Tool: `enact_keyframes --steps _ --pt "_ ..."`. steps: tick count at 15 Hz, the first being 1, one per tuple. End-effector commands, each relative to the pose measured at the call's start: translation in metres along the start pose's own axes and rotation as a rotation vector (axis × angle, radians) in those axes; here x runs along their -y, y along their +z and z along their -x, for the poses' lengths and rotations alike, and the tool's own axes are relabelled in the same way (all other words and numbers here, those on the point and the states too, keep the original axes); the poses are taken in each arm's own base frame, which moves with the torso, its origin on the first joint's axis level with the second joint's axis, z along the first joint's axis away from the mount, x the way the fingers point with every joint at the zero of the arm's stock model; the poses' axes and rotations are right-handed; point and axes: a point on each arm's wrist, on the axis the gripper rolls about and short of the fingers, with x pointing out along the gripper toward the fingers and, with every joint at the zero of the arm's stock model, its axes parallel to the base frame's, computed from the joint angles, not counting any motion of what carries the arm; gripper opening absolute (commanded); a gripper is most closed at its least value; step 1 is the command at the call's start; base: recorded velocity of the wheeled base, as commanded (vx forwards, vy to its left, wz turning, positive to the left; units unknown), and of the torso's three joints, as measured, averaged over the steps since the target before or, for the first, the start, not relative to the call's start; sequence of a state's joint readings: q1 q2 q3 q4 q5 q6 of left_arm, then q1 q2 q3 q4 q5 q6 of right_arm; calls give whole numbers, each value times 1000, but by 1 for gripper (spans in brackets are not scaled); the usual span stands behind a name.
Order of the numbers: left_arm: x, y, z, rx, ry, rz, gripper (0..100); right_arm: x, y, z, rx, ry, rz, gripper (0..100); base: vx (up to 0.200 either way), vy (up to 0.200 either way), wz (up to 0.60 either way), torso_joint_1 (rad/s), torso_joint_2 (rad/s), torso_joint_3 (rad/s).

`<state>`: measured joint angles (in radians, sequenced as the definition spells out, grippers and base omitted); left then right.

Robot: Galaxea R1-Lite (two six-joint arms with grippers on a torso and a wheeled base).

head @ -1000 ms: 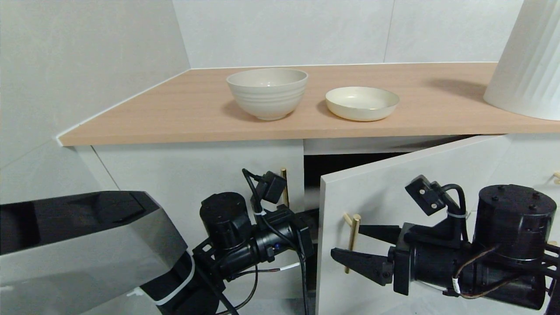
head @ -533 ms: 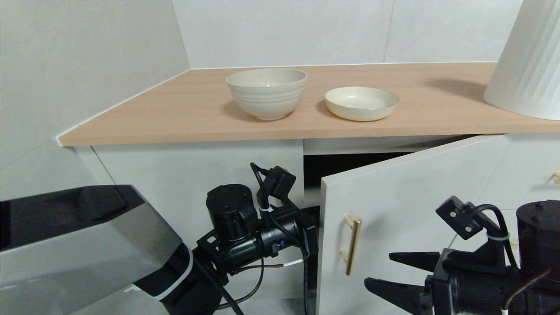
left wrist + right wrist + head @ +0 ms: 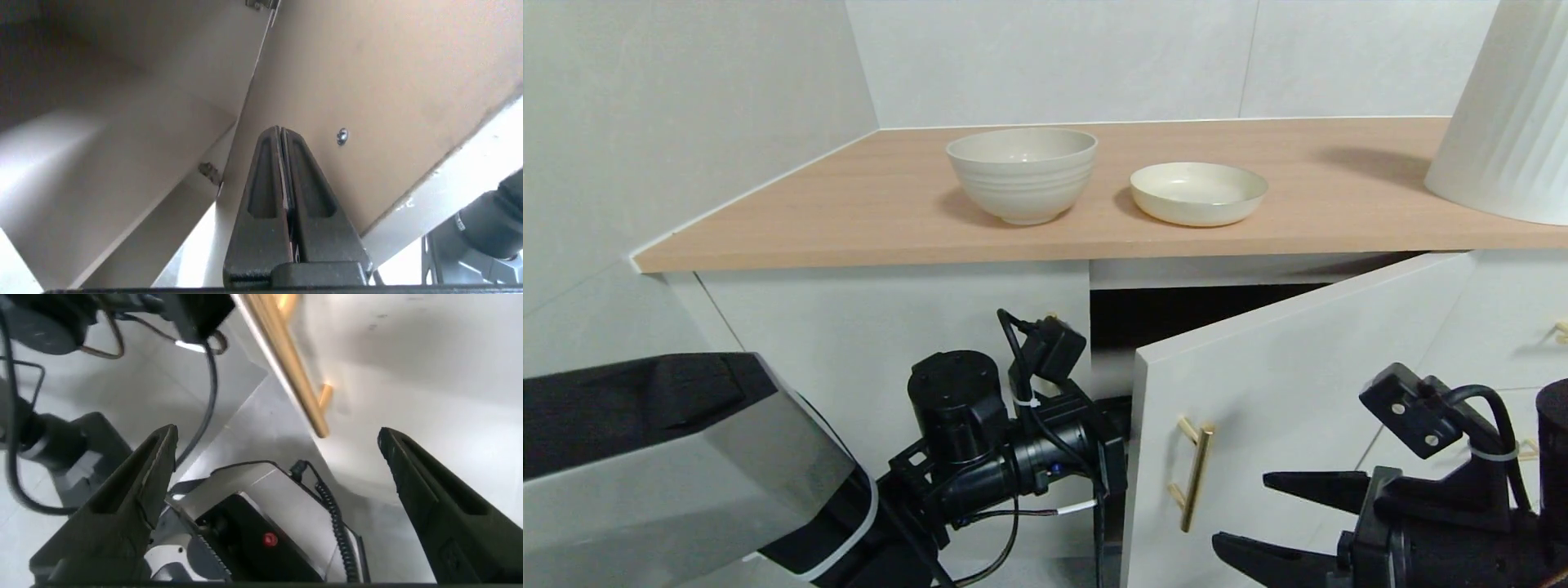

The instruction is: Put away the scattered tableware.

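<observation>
1. The bowl (image 3: 1022,174) stands upright on the wooden surface (image 3: 849,220), about midway along it and back from the front edge.
2. The dish (image 3: 1199,192) sits just beside the bowl on the robot's right, a narrow gap between them. It is shallower and creamier in colour. Both show bare insides.
3. At the right end of the surface stands a tall white ribbed object (image 3: 1503,114), well apart from the dish.
4. Below the surface is a white cabinet. The door (image 3: 1282,359) under the dish stands ajar, swung outward, with a dark gap at its free edge. A brass handle (image 3: 1195,474) runs upright near that edge.
5. The left gripper (image 3: 280,135) is inside that gap, behind the door. Its fingers are pressed together, and their tip is at the door's brown inner face, near a small screw (image 3: 341,135). I cannot tell whether the tip touches the panel.
6. The right gripper (image 3: 1241,510) hangs low in front of the door. Its fingers are spread wide and point toward the handle, near it but apart from it.
</observation>
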<state>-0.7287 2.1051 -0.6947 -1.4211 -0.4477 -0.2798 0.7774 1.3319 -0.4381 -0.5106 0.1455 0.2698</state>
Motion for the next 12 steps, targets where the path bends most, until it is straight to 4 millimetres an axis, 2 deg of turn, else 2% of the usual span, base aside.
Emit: enact_keyframes --steps 1,5,10,12 --pt "1 1 -1 4 -3 0 0 -3 1 5 4 12 6 100 -200 0 0 2 7 7" --pt "-1 -2 -3 -2 -1 5 0 -4 -4 15 -60 11 58 100 -200 0 0 8 1 4" --pt "-13 -10 -20 -4 1 7 0 -9 -7 17 -112 29 71 100 0 0 0 0 0 0" --pt "-16 -8 -27 4 -1 3 0 -10 -7 17 -113 33 73 100 0 0 0 0 0 0"
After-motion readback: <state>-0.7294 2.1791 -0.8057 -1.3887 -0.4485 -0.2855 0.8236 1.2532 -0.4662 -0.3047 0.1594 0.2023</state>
